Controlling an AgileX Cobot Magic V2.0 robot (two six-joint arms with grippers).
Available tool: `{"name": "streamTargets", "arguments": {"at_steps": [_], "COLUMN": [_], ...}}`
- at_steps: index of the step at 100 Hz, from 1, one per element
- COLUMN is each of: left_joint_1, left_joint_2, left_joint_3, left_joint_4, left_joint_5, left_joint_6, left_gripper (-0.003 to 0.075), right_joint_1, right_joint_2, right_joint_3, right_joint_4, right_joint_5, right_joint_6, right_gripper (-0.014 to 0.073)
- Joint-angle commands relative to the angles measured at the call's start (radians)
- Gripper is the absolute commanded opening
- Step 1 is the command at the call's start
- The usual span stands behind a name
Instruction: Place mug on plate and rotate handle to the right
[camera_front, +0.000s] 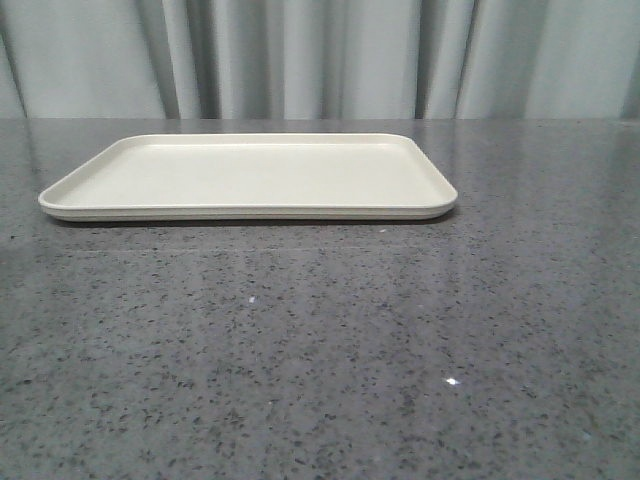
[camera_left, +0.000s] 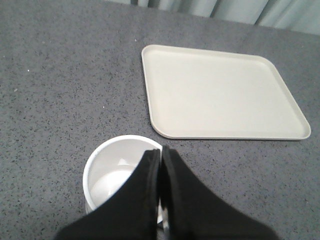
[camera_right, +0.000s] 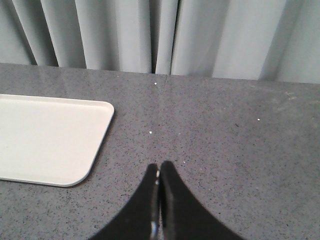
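Note:
The cream plate lies on the grey table and also shows in the left wrist view and the right wrist view. The white mug shows only in the left wrist view, upright on the table, a short way off the plate's near corner. My left gripper is shut on the mug's rim, one finger inside and one outside. The handle and the smiley face are hidden. My right gripper is shut and empty above bare table beside the plate. Neither gripper shows in the front view.
Grey speckled table all round the plate. A grey curtain hangs behind the table's far edge.

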Motion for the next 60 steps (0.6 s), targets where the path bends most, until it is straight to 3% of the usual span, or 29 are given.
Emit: {"name": "streamTargets", "arguments": {"at_steps": [1,43,52,60], "left_joint_1": [0.003,0.003,0.003,0.003], "left_joint_2": [0.058,0.096,0.096,0.096], "left_joint_3": [-0.078,-0.085,-0.085,-0.085], "left_joint_4": [-0.015,-0.015,-0.015,-0.015], "left_joint_5": [-0.013,0.004,0.011,0.028], "left_joint_6": [-0.006,0.035,0.045,0.049], "left_gripper": [-0.002,-0.002,-0.0018,0.0026], "right_joint_1": [-0.007,-0.007,-0.007,-0.007], "right_joint_2": [0.045,0.064,0.064,0.064], "right_joint_3": [-0.039,-0.038,-0.038,-0.038], "right_joint_4": [0.003,0.003,0.003,0.003], "right_joint_5": [-0.054,0.002,0.016,0.019], "right_joint_6": [-0.014,-0.014,-0.014,-0.014], "right_gripper": [-0.0065,-0.0053,0.0014,0.0129]}}
